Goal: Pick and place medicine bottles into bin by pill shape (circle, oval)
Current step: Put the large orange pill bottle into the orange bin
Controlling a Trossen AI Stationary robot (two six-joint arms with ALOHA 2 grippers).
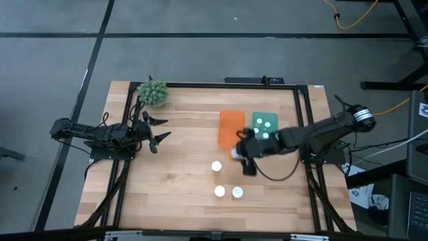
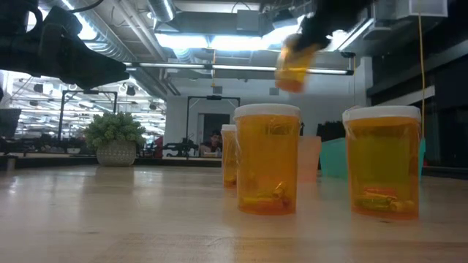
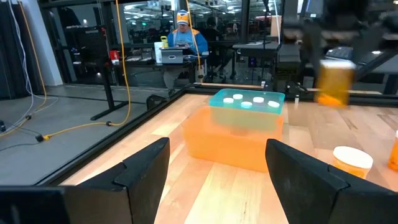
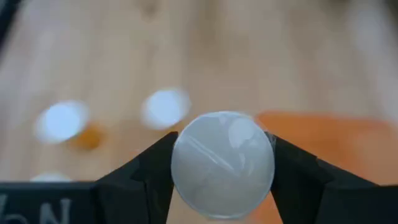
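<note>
Beyond the worktop the low view shows a lit workshop with a potted plant at the far edge. My right gripper has its fingers pinching a medicine bottle by the sides just under its white cap, the cap filling the gap between them. I have it lifted clear of the wood, just beside the near end of the orange bin, not yet over it. Next to that, the green bin already holds several bottles, at least four caps showing; the orange bin looks empty from above. Three bottles wait on the worktop toward its near edge. My left gripper idles near the left edge, fingers spread, holding nothing. I judge the sorting past halfway.
</note>
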